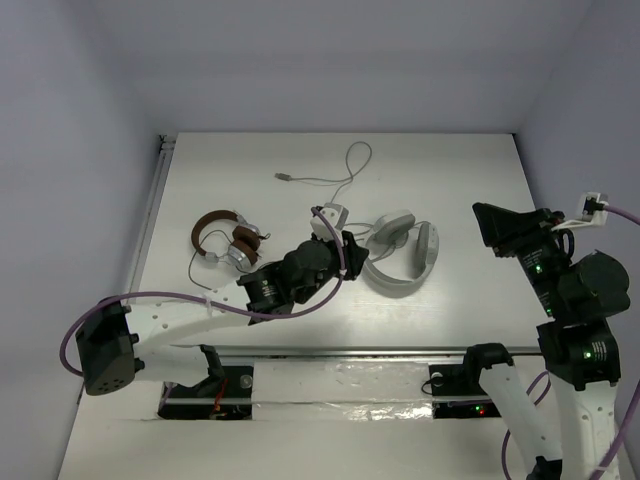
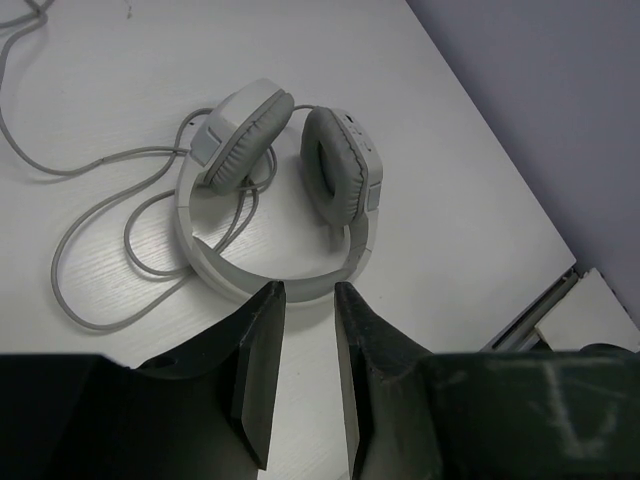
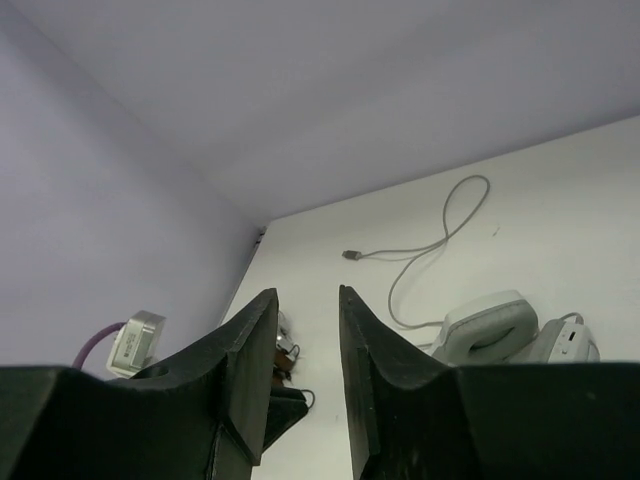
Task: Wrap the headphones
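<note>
The white and light-grey headphones [image 1: 400,252] lie flat on the white table, right of centre, earcups close together. Their thin grey cable [image 1: 345,180] loops toward the back and ends in a plug [image 1: 284,177]. My left gripper [image 1: 354,250] is well above the table, just left of the headphones. In the left wrist view it [image 2: 308,292] is open and empty, its tips just short of the headband [image 2: 262,274], with the earcups [image 2: 338,165] and cable loops [image 2: 100,210] beyond. My right gripper [image 1: 492,222] is raised to the right, open and empty [image 3: 306,293]. An earcup [image 3: 488,325] and the plug [image 3: 352,255] show in the right wrist view.
Smaller brown-banded headphones [image 1: 226,240] with silver earcups lie at the left of the table, behind my left arm. Grey walls close in the table [image 1: 450,160] at the back and both sides. A metal rail [image 1: 380,351] runs along the near edge.
</note>
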Available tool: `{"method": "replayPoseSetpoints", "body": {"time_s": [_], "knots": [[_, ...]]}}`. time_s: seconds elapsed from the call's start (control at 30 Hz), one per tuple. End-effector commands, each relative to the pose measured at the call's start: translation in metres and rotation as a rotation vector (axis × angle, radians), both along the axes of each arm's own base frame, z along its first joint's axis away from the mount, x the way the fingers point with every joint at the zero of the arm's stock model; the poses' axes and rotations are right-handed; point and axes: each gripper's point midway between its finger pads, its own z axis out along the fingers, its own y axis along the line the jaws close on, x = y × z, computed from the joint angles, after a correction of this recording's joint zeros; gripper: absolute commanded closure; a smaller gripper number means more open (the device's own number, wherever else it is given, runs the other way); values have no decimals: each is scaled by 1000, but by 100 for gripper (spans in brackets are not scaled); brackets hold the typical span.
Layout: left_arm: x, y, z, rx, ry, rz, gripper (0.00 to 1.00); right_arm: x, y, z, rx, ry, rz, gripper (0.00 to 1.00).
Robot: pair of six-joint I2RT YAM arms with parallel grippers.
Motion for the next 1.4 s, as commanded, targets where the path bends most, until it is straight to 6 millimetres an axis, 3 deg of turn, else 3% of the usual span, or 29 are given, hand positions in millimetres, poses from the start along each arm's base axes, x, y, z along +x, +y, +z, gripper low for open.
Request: {"method": "replayPoseSetpoints", "body": {"time_s": [0.0,0.13,0.23,0.27,0.33,0.57,0.63,0.7,0.77,0.83,0.87,0.93,1.0,1.17,1.37], "knots": [[5,-7,29,-69,-41,14,76,-2,2,10,-18,-35,11,63],[2,-10,26,-79,-30,8,76,-2,2,9,-16,-37,11,68],[2,-11,23,-69,-19,30,82,-1,2,7,-16,-28,13,91],[5,-9,20,-64,-6,53,89,-1,1,6,-14,-28,9,100],[6,-11,12,-20,13,96,100,0,-1,4,-10,-23,-7,100],[3,-26,-28,114,78,188,100,17,1,-20,-3,55,-4,100],[6,-29,-46,146,111,222,92,19,4,-24,-10,66,13,100],[8,-33,-65,167,138,244,77,19,5,-25,-13,67,19,100],[10,-43,-70,157,143,240,63,19,5,-31,-26,75,20,100],[14,-47,-84,189,151,262,55,20,6,-37,-41,91,27,99],[16,-47,-97,208,160,284,46,20,6,-41,-44,106,28,98],[19,-48,-103,225,167,305,42,20,8,-44,-45,110,42,94],[19,-52,-116,251,178,301,40,18,10,-45,-43,109,55,83],[16,-74,-133,246,210,245,41,15,15,-50,-40,118,81,79],[29,-74,-148,262,223,263,41,13,21,-58,-42,137,119,79]]}}
